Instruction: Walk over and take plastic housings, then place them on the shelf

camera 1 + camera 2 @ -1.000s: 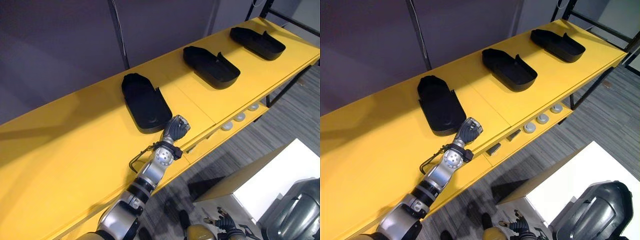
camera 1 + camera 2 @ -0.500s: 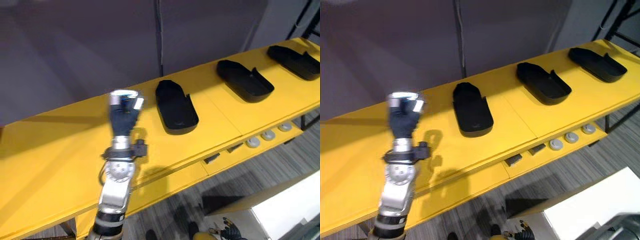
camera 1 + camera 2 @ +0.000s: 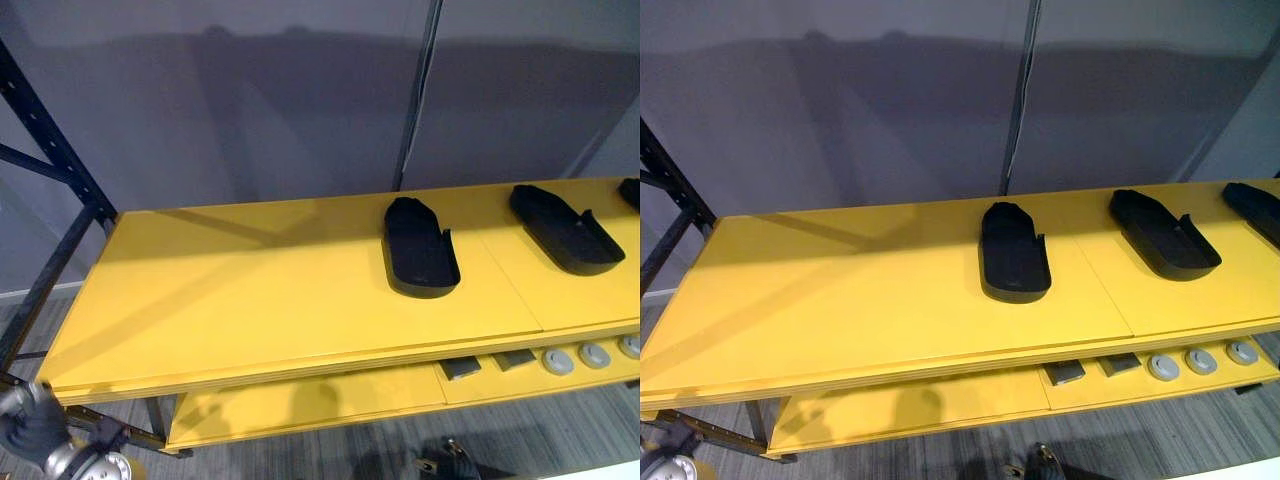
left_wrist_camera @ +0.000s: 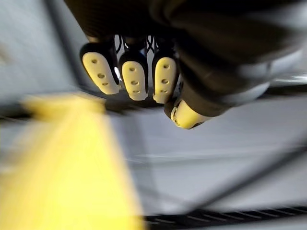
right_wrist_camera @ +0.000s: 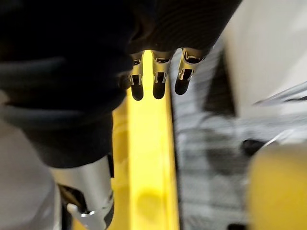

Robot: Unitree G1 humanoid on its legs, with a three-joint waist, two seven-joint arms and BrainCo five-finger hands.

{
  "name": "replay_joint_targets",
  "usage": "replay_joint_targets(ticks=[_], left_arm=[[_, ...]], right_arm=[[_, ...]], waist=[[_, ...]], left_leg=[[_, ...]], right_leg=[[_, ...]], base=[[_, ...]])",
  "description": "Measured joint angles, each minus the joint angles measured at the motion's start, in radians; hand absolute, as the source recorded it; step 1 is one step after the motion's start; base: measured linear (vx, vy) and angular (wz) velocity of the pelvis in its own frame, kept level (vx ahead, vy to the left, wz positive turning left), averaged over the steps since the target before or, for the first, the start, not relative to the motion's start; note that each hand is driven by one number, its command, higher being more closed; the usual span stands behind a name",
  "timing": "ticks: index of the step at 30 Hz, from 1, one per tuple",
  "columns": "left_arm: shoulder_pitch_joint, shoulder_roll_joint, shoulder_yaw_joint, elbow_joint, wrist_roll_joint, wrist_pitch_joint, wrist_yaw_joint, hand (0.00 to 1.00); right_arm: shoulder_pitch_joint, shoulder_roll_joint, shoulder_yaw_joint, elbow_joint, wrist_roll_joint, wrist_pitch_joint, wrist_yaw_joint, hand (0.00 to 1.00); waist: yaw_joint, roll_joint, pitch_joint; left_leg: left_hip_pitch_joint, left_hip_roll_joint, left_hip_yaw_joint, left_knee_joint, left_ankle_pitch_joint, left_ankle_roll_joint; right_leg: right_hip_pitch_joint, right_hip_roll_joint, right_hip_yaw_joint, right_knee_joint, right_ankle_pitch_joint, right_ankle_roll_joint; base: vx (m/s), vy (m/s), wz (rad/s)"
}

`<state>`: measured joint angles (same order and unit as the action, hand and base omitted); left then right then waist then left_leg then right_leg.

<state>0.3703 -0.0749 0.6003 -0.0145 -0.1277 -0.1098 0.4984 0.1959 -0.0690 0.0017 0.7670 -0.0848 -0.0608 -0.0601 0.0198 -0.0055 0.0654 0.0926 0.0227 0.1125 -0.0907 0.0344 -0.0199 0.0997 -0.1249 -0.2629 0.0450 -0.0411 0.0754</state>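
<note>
Black plastic housings lie spaced along the yellow shelf. Left hand hangs low by the shelf's end, fingers curled, empty. Right hand has fingers relaxed, slightly apart, empty.

Top board of the yellow shelf carries three black housings, hollow side up. The first housing sits right of the board's middle, long axis running back to front, narrow end close to the back edge. The second housing lies nearer the right end, skewed, well apart from the first. The third housing is cut off at the right end, near the back edge. On the lower board, toward its right end, are two small grey blocks, then three grey discs in a row. A dark frame upright stands at the shelf's left end. Below the front left corner hangs the left hand.
</note>
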Motion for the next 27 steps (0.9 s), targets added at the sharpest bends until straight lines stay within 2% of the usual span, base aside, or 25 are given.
replay_joint_targets(ticks=[3,8,9,13,18,22,27], left_arm=[[-0.003,0.002,-0.036,0.233,0.000,0.053,-0.067,1.00],[-0.019,0.010,-0.157,0.500,0.014,0.073,-0.178,1.00],[-0.023,0.011,-0.176,0.531,0.015,0.076,-0.194,0.00],[-0.046,0.018,-0.272,0.617,0.070,0.075,-0.259,0.00],[-0.066,0.038,-0.402,0.646,0.120,0.068,-0.312,0.00],[-0.097,0.053,-0.462,0.665,0.156,0.063,-0.328,0.00],[-0.105,0.079,-0.517,0.665,0.209,0.057,-0.335,0.00]], right_arm=[[-0.005,0.039,0.021,-0.036,0.000,0.000,-0.001,0.00],[0.007,0.047,0.015,-0.042,0.000,0.000,-0.008,0.00],[0.008,0.047,0.010,-0.042,0.000,0.000,-0.009,0.00],[0.009,0.044,-0.024,-0.035,0.001,0.000,-0.019,0.00],[0.004,0.044,-0.038,0.010,0.003,0.000,-0.019,0.00],[-0.002,0.044,-0.046,0.035,0.025,0.000,-0.029,0.00],[-0.021,0.039,-0.079,0.046,0.025,0.000,-0.047,0.00]], waist=[[-0.001,-0.008,-0.005],[-0.004,-0.019,-0.011],[-0.004,-0.021,-0.013],[-0.004,-0.016,-0.010],[-0.006,-0.012,-0.007],[-0.013,-0.007,-0.004],[-0.039,0.006,0.006]], left_leg=[[0.000,0.005,0.028,0.000,-0.002,-0.002],[0.001,0.005,0.032,0.000,-0.003,-0.009],[0.001,0.005,0.035,0.000,-0.004,-0.011],[0.004,0.008,0.044,0.000,-0.008,-0.017],[0.016,0.016,0.068,0.001,-0.012,-0.022],[0.017,0.025,0.087,0.004,-0.016,-0.028],[0.033,0.036,0.111,0.004,-0.022,-0.037]], right_leg=[[-0.001,-0.001,-0.001,0.001,-0.001,0.001],[-0.001,-0.003,0.001,0.001,-0.007,0.003],[-0.001,-0.002,0.003,0.001,-0.008,0.003],[-0.002,0.001,0.010,0.001,-0.015,0.003],[-0.003,0.010,0.038,0.001,-0.020,-0.002],[-0.015,0.022,0.062,0.000,-0.022,-0.004],[-0.015,0.036,0.090,-0.005,-0.022,-0.006]], base=[[0.00,0.000,0.00],[0.00,0.000,-0.01],[0.00,-0.005,-0.05],[0.00,-0.008,-0.05],[0.00,-0.009,-0.14],[0.00,-0.014,-0.19],[-0.01,-0.022,-0.16]])
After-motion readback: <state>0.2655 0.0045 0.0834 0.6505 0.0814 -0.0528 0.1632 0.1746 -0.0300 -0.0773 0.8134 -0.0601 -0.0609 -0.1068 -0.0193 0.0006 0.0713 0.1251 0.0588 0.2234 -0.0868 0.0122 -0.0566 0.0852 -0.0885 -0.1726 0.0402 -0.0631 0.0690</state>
